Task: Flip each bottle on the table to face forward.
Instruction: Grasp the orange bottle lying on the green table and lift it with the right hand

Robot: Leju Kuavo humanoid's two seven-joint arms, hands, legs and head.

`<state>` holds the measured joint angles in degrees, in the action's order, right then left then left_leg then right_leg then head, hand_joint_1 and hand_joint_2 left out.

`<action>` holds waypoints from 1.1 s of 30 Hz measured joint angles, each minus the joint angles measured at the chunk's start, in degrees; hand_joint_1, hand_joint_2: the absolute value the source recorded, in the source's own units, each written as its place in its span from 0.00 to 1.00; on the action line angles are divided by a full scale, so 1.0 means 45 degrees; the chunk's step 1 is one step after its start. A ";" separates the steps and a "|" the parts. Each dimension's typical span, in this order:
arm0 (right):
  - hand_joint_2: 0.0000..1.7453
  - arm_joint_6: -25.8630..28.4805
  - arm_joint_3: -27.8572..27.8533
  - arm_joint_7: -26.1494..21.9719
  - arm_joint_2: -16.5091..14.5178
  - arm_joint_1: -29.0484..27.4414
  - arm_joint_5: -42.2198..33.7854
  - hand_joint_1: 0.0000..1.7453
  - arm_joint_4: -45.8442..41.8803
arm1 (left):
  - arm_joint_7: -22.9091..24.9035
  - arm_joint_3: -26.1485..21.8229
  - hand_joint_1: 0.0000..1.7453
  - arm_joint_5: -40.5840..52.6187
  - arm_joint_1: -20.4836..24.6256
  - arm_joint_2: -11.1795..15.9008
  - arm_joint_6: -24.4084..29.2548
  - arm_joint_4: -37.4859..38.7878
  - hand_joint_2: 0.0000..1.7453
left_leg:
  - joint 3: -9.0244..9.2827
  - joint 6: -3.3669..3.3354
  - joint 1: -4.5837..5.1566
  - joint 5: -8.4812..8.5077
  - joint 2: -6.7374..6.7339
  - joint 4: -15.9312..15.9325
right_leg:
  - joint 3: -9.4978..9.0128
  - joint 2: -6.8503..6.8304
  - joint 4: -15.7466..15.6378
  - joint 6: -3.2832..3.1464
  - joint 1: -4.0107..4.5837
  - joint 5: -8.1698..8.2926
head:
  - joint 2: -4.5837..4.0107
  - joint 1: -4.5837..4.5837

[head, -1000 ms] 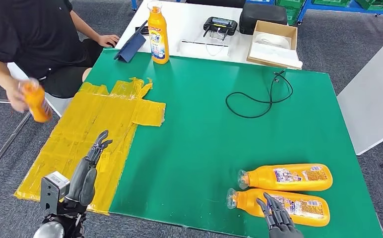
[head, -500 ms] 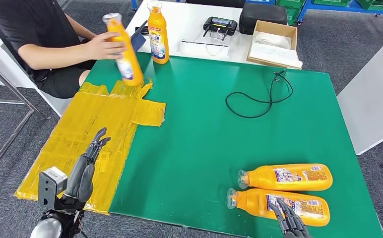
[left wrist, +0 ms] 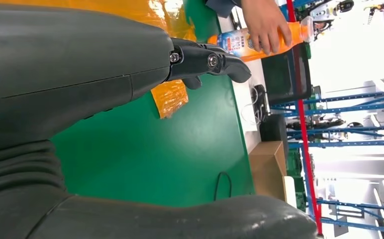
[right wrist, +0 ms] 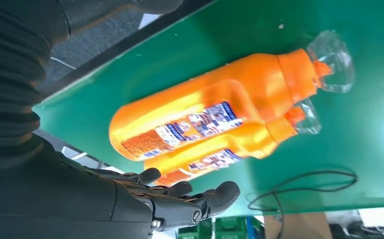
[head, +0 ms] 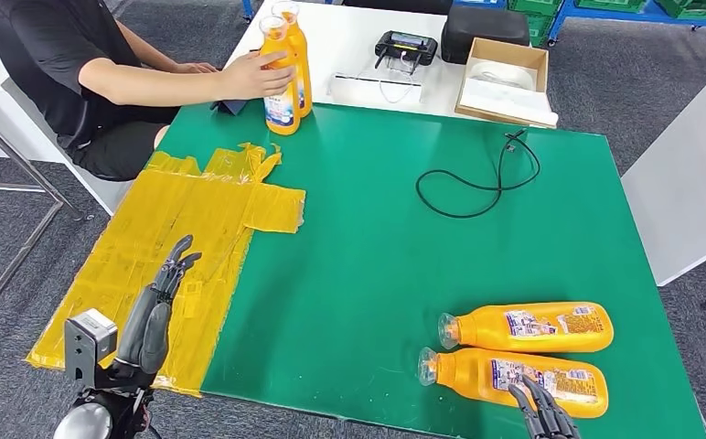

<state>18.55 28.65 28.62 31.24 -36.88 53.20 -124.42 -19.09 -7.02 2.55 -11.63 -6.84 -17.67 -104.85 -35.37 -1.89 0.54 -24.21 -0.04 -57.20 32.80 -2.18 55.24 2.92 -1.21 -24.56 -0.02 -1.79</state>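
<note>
Reaching seems the step in hand: two orange plastic bottles lie side by side at the green table's near right, and the empty right hand, fingers apart, must next grasp one.

1. The left robot hand has a smooth grey shell and darker, slim fingers with small silver screws at their pivots.
2. A silver-grey boxy block sits at its wrist.
3. The right robot hand is dark grey, with a ribbed black cover behind it.
</note>
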 joint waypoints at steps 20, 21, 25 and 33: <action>1.00 -0.1020 -0.3348 -0.1831 0.1316 -0.2034 -0.2301 0.00 0.0081 | 0.0328 0.0795 0.00 -0.0410 0.0794 0.0250 0.0324 0.0406 0.00 | 0.0010 0.0002 -0.0004 -0.0002 -0.0001 -0.0002 | 0.0007 0.0002 -0.0002 0.0007 0.0003 0.0000 | 0.0000 0.0000; 1.00 -0.1791 -0.3929 -0.2509 0.0859 -0.2052 -0.2170 0.00 0.0103 | 0.0367 0.0823 0.00 -0.0445 0.0817 0.0252 0.0334 0.0437 0.00 | 0.0010 0.0003 -0.0006 -0.0004 0.0000 -0.0002 | 0.0003 0.0002 -0.0002 0.0007 0.0004 -0.0001 | 0.0000 -0.0002; 1.00 -0.3330 -0.5837 -0.3879 -0.0768 -0.2051 -0.1713 0.00 0.0171 | 0.0395 0.0934 0.00 -0.0512 0.0828 0.0254 0.0351 0.0527 0.00 | 0.0012 0.0008 -0.0010 -0.0007 -0.0003 -0.0001 | -0.0006 0.0007 -0.0001 0.0007 0.0006 -0.0002 | 0.0000 0.0000; 1.00 -0.3574 -0.7302 -0.4115 -0.2152 -0.2052 -0.1580 0.00 0.0224 | 0.0395 0.1009 0.00 -0.0532 0.0831 0.0259 0.0380 0.0571 0.00 | 0.0012 0.0011 -0.0005 -0.0011 -0.0005 -0.0001 | 0.0011 0.0006 -0.0001 0.0007 0.0001 -0.0005 | 0.0000 -0.0001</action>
<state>2.47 -4.21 10.10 21.56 -46.12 46.10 -123.42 -17.31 -2.48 0.15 -7.89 -5.68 -15.96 -102.28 -35.31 -1.84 0.51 -24.26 -0.07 -57.21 32.84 -2.15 55.24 2.95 -1.20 -24.59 -0.02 -1.79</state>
